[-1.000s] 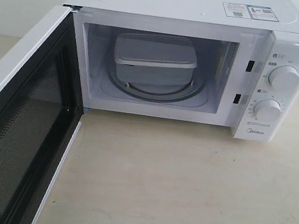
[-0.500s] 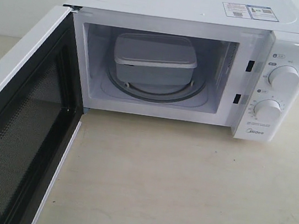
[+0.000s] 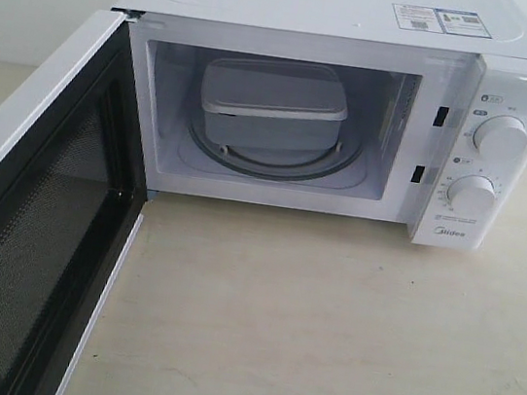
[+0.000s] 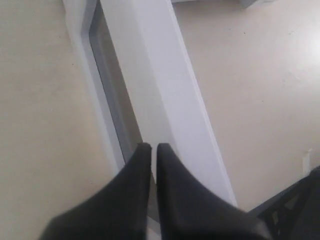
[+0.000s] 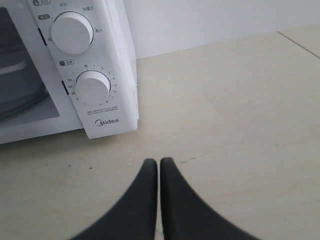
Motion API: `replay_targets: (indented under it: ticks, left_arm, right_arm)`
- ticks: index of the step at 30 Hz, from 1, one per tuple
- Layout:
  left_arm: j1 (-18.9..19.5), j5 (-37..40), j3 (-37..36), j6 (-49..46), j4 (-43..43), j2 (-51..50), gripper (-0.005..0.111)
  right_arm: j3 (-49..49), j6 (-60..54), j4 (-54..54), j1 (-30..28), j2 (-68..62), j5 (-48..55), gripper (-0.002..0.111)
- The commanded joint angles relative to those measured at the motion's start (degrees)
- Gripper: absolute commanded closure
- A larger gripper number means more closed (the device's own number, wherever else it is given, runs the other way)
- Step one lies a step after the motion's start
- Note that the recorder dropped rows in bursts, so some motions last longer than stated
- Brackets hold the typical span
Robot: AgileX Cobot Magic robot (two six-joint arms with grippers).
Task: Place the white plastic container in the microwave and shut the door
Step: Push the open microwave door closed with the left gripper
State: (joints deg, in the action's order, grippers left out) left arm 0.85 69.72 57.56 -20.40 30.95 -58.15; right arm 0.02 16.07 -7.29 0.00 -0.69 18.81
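The left gripper (image 4: 150,146), fingertips pinched together on nothing, hangs just over the open door (image 4: 165,85). The right gripper (image 5: 159,161), likewise closed and empty, hovers over the table (image 5: 240,110) in front of the microwave (image 5: 107,65). The door looks rigid and free-swinging, and is probably best pushed on its outer face near the free edge, with a firm last press to latch. The white plastic container (image 3: 273,96) rests inside on the turntable (image 3: 340,161), well apart from both grippers.

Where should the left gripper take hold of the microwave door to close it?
The long white bar on the free edge of the door, approached from the outer face. It stands wide open with its mesh inner face exposed, so pushing there should swing it shut.
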Motion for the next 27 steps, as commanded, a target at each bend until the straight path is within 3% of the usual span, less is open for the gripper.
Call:
replay_targets:
  ticks: [1, 7, 13, 22, 27]
  left_arm:
    - [-0.25, 0.24, -0.25, -1.80, -0.89, -1.84, 0.102]
    - [-0.95, 0.24, -1.21, -2.45, -0.31, -3.94, 0.102]
    - [-5.80, 0.24, -3.16, -2.54, -0.03, -5.23, 0.102]
    - [-13.57, 0.02, -3.16, -6.26, 8.87, -5.48, 0.102]
    - [-18.04, -5.28, -3.16, -6.68, 9.23, -9.08, 0.102]
  right_arm:
    - [-0.02, 0.04, -0.02, -0.17, 0.13, -0.33, 0.108]
    - [-0.02, 0.18, -0.02, -0.17, 0.13, -0.33, 0.108]
    - [-0.02, 0.19, -0.02, -0.17, 0.13, -0.46, 0.108]
    - [-0.02, 0.19, -0.02, -0.17, 0.13, -0.37, 0.108]
    - [-0.02, 0.19, -0.02, -0.17, 0.13, -0.37, 0.108]
